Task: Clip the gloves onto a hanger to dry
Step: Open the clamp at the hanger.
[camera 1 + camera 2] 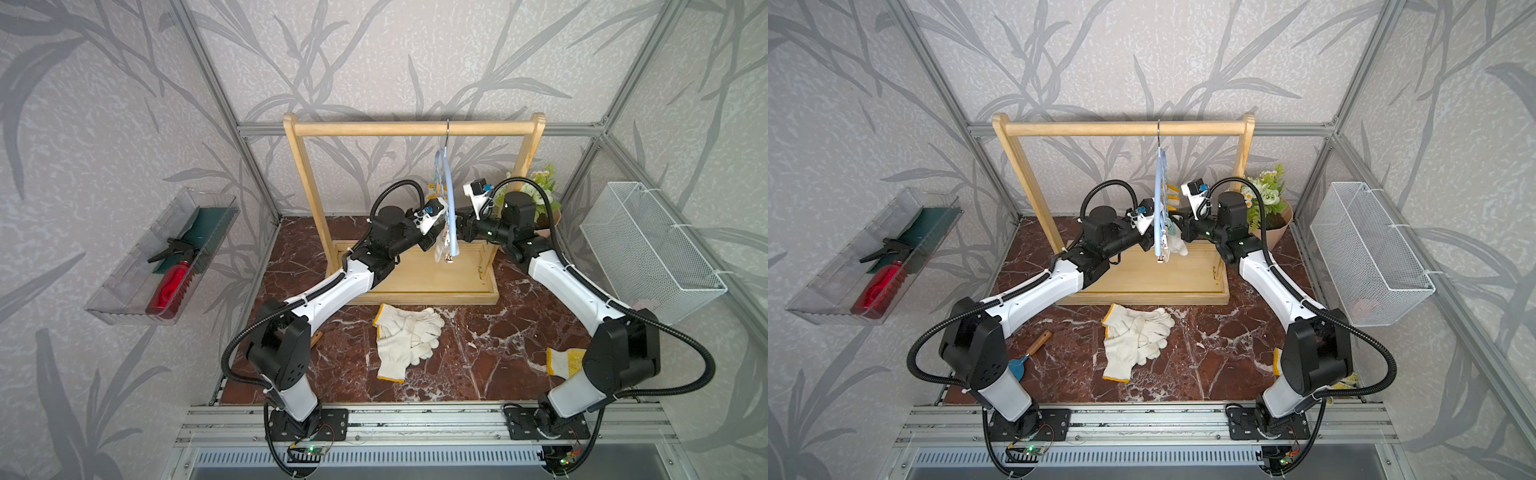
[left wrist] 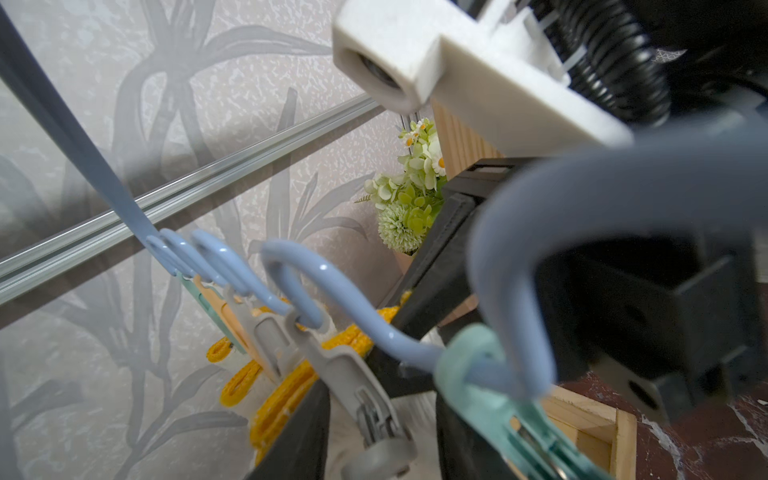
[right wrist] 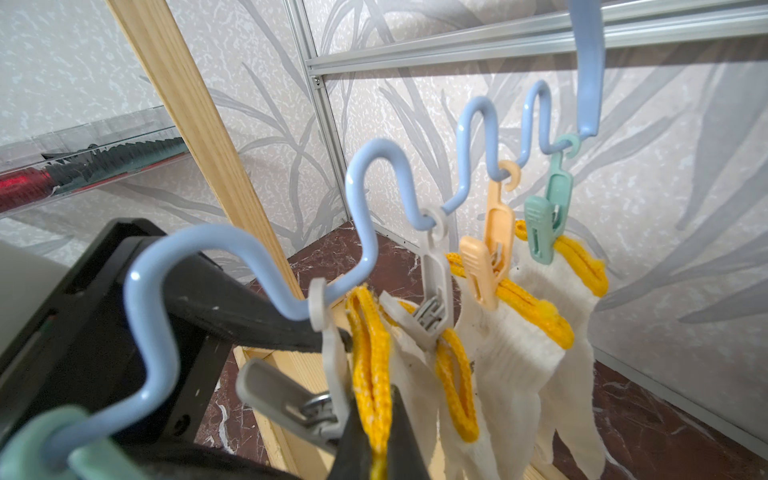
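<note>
A lab robot booth is posing as a home: grey leaf-patterned wallpaper panels (image 1: 415,62) sitting in aluminium framing (image 1: 262,131).

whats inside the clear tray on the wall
A red spray bottle lies in the clear tray, overlapping a dark green sheet. The bottle covers part of that sheet.
</note>
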`<state>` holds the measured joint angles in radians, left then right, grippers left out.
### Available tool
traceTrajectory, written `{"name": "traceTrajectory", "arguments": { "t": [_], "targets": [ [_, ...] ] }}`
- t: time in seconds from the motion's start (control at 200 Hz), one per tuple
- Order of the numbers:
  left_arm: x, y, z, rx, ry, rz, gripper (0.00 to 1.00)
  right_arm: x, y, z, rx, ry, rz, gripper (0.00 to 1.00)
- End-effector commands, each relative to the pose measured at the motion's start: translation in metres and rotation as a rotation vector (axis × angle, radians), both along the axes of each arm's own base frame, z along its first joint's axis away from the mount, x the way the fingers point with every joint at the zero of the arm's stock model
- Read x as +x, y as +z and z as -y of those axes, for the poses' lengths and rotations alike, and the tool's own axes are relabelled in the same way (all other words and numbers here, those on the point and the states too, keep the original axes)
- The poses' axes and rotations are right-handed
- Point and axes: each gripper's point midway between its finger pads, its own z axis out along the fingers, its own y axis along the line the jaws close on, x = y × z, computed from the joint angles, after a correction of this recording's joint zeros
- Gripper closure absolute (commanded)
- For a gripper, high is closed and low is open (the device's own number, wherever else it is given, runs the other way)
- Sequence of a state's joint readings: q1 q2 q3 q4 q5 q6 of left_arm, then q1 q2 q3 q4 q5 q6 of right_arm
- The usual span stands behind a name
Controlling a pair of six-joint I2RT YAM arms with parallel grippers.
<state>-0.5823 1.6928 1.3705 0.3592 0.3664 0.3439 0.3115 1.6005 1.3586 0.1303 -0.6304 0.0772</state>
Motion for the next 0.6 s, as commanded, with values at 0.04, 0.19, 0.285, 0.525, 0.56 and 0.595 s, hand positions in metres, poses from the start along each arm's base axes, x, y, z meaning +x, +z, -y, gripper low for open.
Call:
{"name": "traceTrajectory", "arguments": {
  "t": [0.04,0.19,0.285,0.525,0.56,0.595],
  "targets": [
    [0.004,0.018,-0.002,-0.047,-0.019,0.031,0.59,-0.002,0.015,-0.005,0.014,0.028,0.051,1.00],
    [0.005,0.023,-0.005,-0.074,-0.034,0.023,0.59,-0.003,0.017,-0.006,0.014,0.035,0.053,1.00],
    [0.004,0.023,-0.006,-0.084,-0.054,0.020,0.58,-0.003,0.017,-0.006,0.015,0.038,0.053,1.00],
    [-0.005,0.021,-0.004,-0.100,-0.147,0.003,0.58,-0.003,0.019,-0.007,0.021,0.045,0.052,1.00],
    [-0.008,0.020,-0.003,-0.098,-0.163,0.000,0.56,-0.003,0.018,-0.007,0.021,0.045,0.049,1.00],
    [-0.009,0.020,-0.003,-0.099,-0.177,-0.002,0.55,-0.003,0.019,-0.007,0.022,0.047,0.050,1.00]
  ]
}}
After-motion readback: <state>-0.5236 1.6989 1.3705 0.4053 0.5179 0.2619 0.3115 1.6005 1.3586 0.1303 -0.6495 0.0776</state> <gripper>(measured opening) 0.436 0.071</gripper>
